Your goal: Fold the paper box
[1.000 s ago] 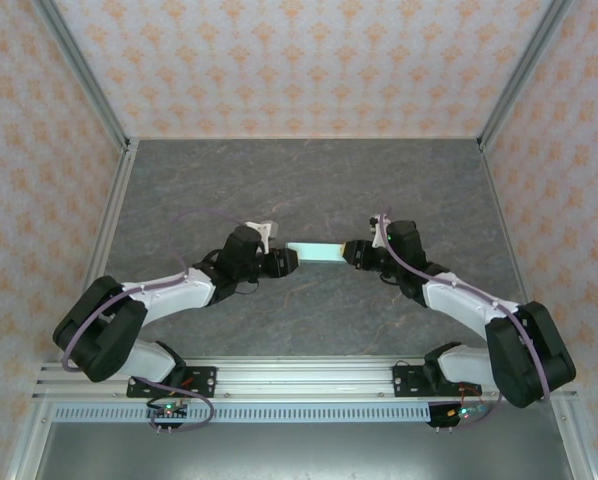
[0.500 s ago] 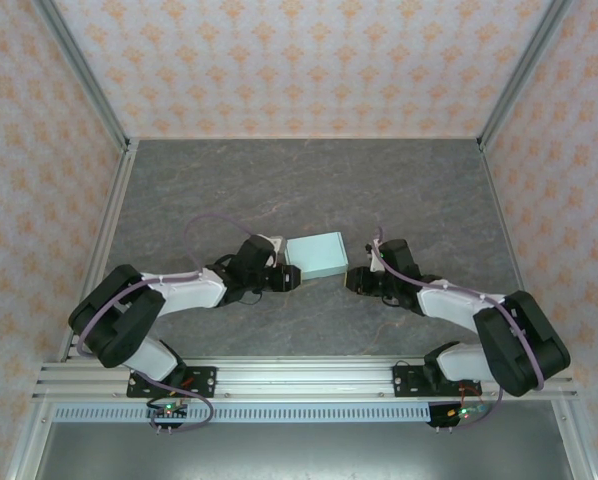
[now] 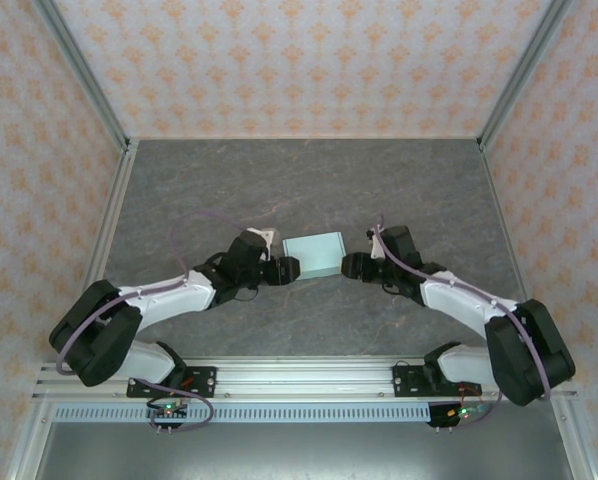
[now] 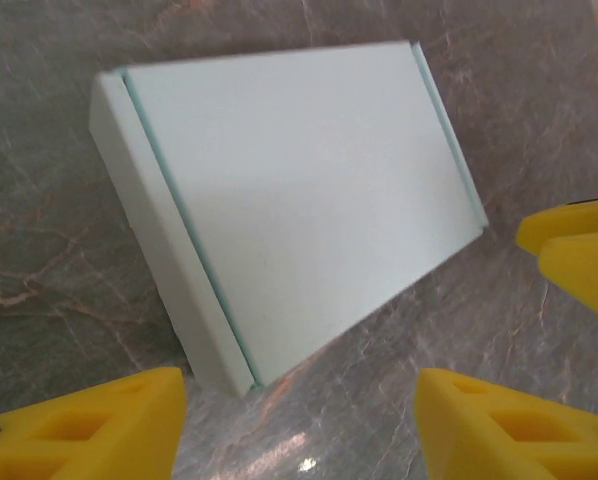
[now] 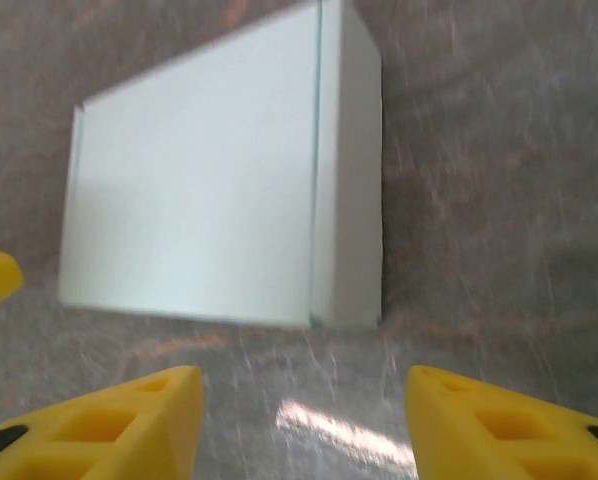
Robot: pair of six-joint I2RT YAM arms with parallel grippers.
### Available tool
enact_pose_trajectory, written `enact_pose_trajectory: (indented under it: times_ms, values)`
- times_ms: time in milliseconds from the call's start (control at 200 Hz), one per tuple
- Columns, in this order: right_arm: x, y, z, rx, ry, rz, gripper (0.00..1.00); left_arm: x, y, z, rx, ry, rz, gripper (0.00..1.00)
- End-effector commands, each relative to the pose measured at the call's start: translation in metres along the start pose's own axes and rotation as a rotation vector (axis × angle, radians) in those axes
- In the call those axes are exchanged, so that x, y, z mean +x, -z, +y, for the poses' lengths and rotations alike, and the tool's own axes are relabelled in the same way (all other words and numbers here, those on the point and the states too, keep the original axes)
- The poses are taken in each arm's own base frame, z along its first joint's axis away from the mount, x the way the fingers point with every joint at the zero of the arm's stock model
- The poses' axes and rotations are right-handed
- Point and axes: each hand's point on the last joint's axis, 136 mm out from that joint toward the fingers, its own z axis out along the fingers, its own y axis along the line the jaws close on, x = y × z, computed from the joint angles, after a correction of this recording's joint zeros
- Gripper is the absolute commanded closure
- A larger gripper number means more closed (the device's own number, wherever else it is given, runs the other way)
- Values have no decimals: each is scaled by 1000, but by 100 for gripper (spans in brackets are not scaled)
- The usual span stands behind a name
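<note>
The paper box (image 3: 313,256) is a closed, flat, pale mint-green rectangle lying on the grey table mid-scene. My left gripper (image 3: 287,268) sits just off its left edge and my right gripper (image 3: 349,265) just off its right edge, neither touching it. In the left wrist view the paper box (image 4: 289,190) lies beyond my open left gripper (image 4: 299,405), with bare table between the yellow fingers (image 4: 99,425). In the right wrist view the paper box (image 5: 199,190) lies ahead of my open right gripper (image 5: 299,405), whose jaws hold nothing.
The grey marbled table (image 3: 299,180) is walled by patterned panels at the back and both sides. An aluminium rail (image 3: 299,378) runs along the near edge by the arm bases. The right gripper's yellow fingers (image 4: 579,250) show at the left wrist view's right edge.
The box, held up on edge between both grippers a second ago, now lies flat on the table. Both grippers have opened and let it go, drawing slightly back.
</note>
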Motion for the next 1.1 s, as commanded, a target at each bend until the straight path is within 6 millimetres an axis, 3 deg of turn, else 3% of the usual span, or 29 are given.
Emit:
enact_pose_trajectory:
  times_ms: [0, 190, 400, 611, 786, 866, 986, 1096]
  values:
    - [-26, -11, 2, 4, -43, -1, 44, -18, -10, 11, -36, 85, -2, 38]
    - [-38, -39, 0, -17, -81, 49, 47, -26, -28, 16, -68, 96, 10, 39]
    - [-48, -59, 8, -63, -102, 51, 56, -37, -48, 12, -59, 97, 27, 52]
    - [-79, -72, -1, 3, -120, -15, 62, -71, -69, 21, -107, 84, 9, 55]
    - [-109, -91, -9, 60, -144, -56, 61, -108, -88, 35, -165, 57, -7, 51]
    - [-118, -97, -14, 83, -148, -64, 59, -110, -100, 48, -210, 56, 20, 50]
    - [-128, -93, -20, 118, -135, -76, 50, -126, -94, 50, -226, 28, -7, 45]
    - [-143, -65, -24, 201, -84, -127, 45, -142, -75, 49, -279, -30, -40, 38]
